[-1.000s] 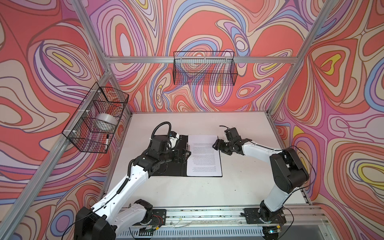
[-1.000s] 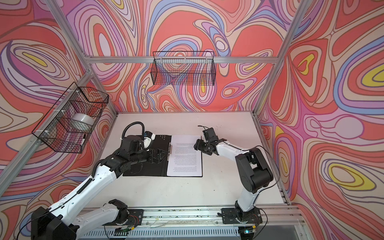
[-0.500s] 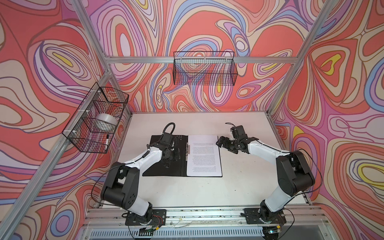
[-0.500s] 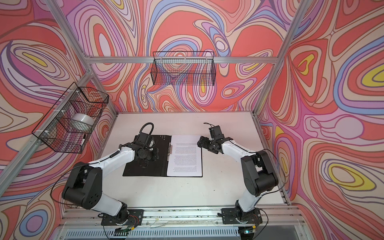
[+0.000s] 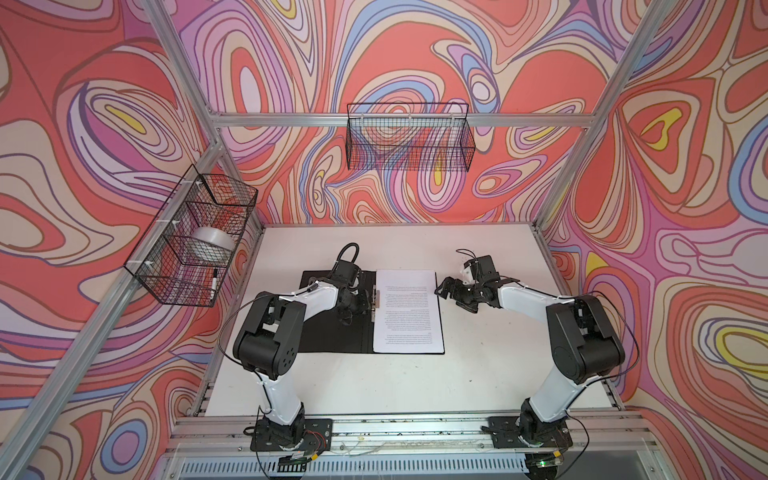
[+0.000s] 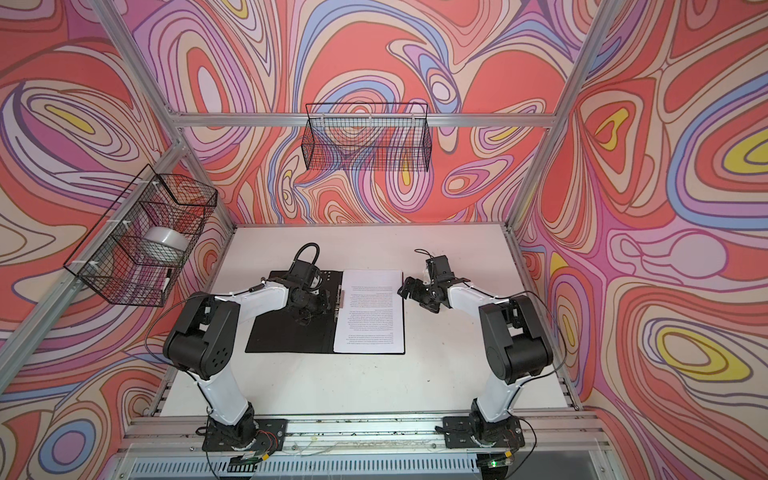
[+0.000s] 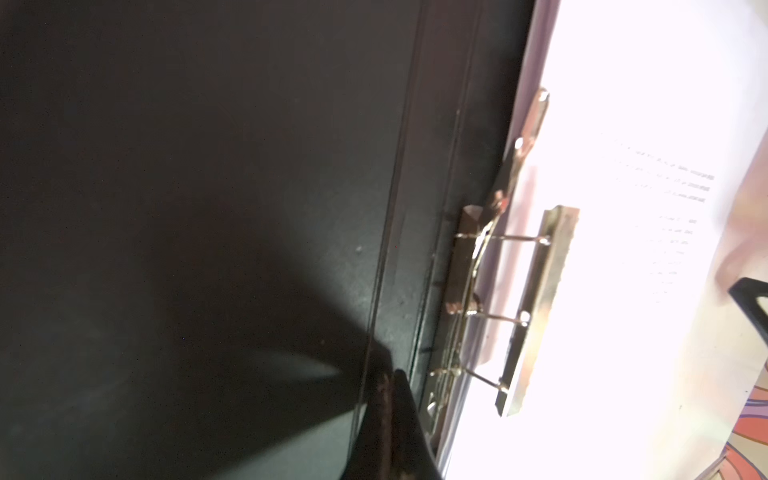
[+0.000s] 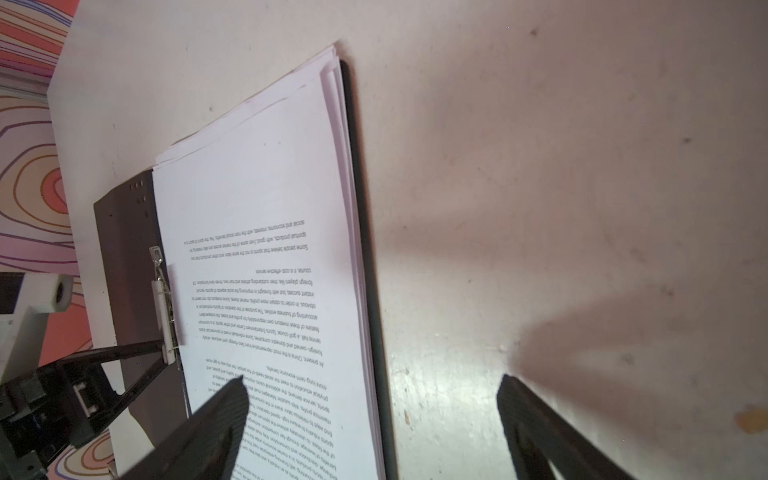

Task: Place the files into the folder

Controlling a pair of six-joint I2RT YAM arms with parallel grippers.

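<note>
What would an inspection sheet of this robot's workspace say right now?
Surface: white table, lightly stained.
Job's things: folder open flat, black inside up; files stacked on its right half beside the metal clip.
Clutter: nothing seen.
Grippers: left gripper shut, tip by the clip; right gripper open over the files' outer edge.
Cables: black loop at left wrist, thin wire at right wrist.
Surroundings: back basket; side basket holding a white roll and a marker; swirl-patterned walls.

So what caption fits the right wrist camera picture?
Open right gripper poised over the edge of the files stacked in the open folder; shut left gripper at its metal clip.
</note>
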